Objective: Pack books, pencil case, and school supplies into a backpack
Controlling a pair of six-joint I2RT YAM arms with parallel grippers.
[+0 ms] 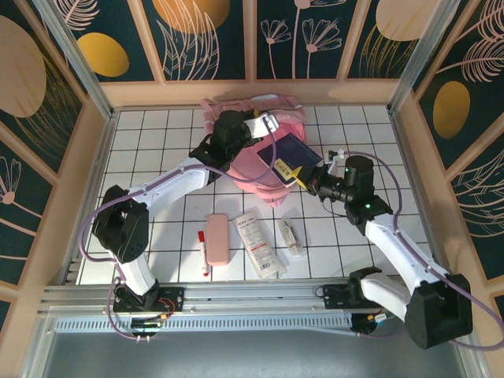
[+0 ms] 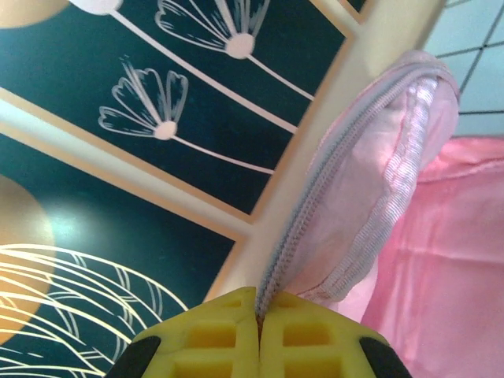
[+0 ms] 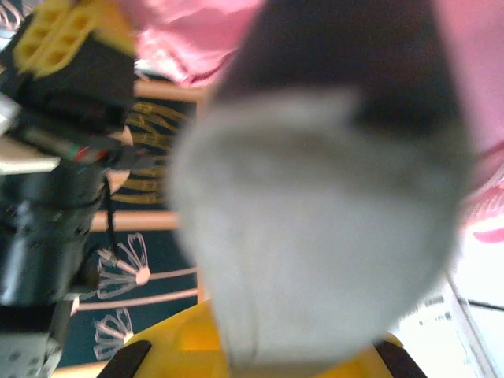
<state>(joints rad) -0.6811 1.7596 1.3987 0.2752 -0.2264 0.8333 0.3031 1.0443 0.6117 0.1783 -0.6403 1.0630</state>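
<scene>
My left claw (image 2: 258, 319) pinches the backpack (image 2: 441, 260) rim open; my right claw (image 1: 293, 173) grips the book (image 1: 302, 150), best slid in flat.

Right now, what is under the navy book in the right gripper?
The pink backpack lies under the book, which the right gripper holds above it. The book covers that part of the backpack, so whatever is inside beneath it cannot be seen.

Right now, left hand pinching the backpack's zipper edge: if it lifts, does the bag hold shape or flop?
Probably flops: the backpack lies crumpled, and its zipper edge bends slack above the left hand. Likely light for its size; it looks thin and soft. It may sag shut unless held apart.
</scene>
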